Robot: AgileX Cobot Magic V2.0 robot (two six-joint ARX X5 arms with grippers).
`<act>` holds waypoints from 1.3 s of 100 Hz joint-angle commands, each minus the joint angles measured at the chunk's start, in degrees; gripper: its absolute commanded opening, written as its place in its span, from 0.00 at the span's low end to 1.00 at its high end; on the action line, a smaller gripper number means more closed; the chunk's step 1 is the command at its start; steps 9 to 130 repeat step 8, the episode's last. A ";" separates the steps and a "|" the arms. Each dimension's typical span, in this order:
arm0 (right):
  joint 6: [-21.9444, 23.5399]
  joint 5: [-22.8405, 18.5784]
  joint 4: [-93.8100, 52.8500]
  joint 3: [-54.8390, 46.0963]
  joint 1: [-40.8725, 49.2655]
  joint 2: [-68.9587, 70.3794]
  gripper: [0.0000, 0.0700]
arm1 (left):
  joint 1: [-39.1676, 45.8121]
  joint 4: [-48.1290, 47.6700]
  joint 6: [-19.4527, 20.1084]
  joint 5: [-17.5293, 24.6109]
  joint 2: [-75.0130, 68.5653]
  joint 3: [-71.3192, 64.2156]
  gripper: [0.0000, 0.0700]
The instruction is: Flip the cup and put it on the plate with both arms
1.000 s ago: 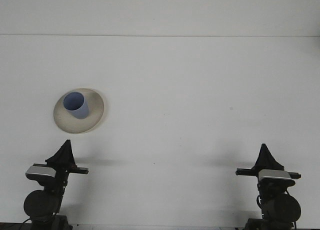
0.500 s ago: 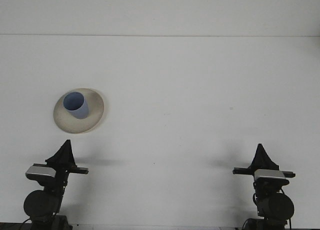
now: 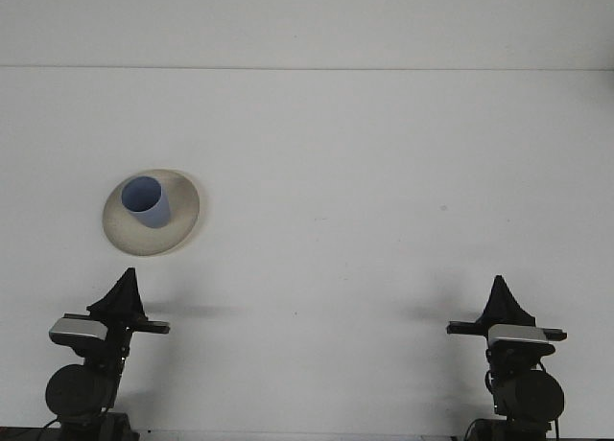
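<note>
A light blue cup [image 3: 147,201] stands upright, mouth up, on a beige plate [image 3: 184,228] at the left of the white table. My left gripper [image 3: 129,273] rests near the front edge, just below the plate and apart from it, its fingers together in a point with nothing held. My right gripper [image 3: 499,281] sits at the front right, far from the cup, also shut and holding nothing.
The white table [image 3: 365,192] stretches back to a pale wall, with its far edge [image 3: 307,68] running across the top. Both arm bases and wrist cameras [image 3: 518,334] sit at the bottom edge.
My right arm shifted slightly to the left over the first half second, then stayed still. The left arm, cup and plate have not moved.
</note>
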 commanded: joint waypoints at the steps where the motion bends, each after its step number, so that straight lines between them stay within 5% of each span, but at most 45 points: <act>1: -0.63 -0.02 0.66 -0.13 -0.11 -0.13 0.00 | 0.00 0.55 0.24 -0.28 -0.04 -1.09 0.02; 130: -0.63 -0.02 0.66 -0.13 -0.13 -0.13 0.00 | 0.00 0.57 0.24 -0.31 -0.02 -1.09 0.02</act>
